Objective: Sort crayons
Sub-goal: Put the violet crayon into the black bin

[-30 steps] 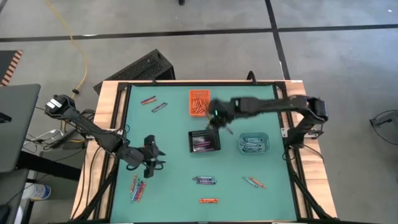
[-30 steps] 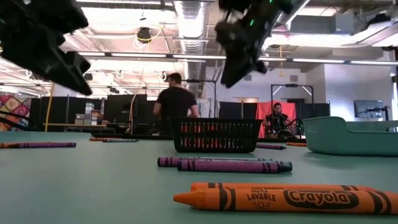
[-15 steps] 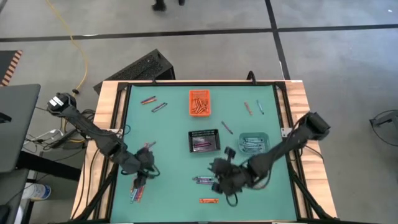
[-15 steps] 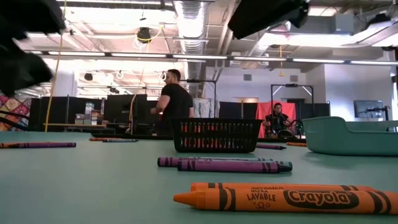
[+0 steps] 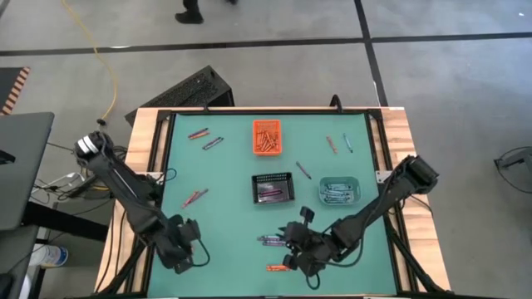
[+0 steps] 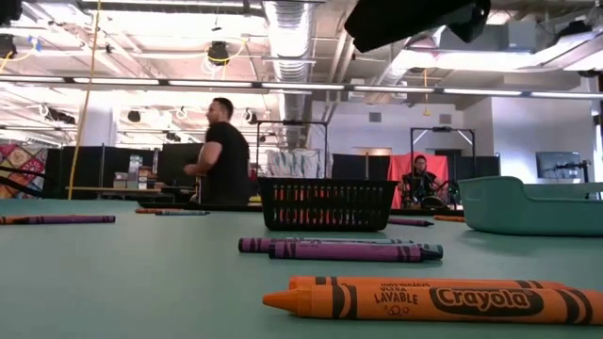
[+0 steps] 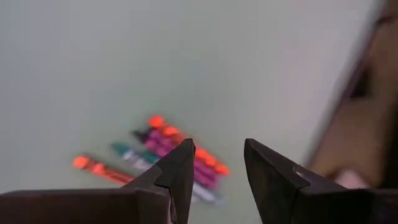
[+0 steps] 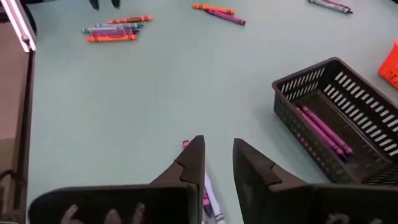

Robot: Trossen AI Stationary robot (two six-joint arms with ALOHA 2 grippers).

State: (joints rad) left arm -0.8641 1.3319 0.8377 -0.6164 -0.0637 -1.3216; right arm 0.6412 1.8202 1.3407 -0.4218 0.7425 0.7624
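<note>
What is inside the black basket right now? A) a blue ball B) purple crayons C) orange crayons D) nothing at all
B: the right wrist view shows purple crayons lying along the bottom of the black mesh basket, and the high view shows the same purple streak inside it.

Grey concrete floor (image 5: 249, 50) crossed by dark seam lines. Yellow cable (image 5: 106, 79) trails over it toward the green-topped, wood-framed counter (image 5: 224, 178). Black perforated crate (image 5: 193, 88) lies on the floor behind the counter. Ceiling carries a silver ventilation duct (image 6: 290, 38) and fluorescent light strips (image 6: 170, 85). One person in a black shirt (image 6: 221, 155) stands beyond; a red curtain (image 6: 415, 174) hangs at the rear wall.
</note>
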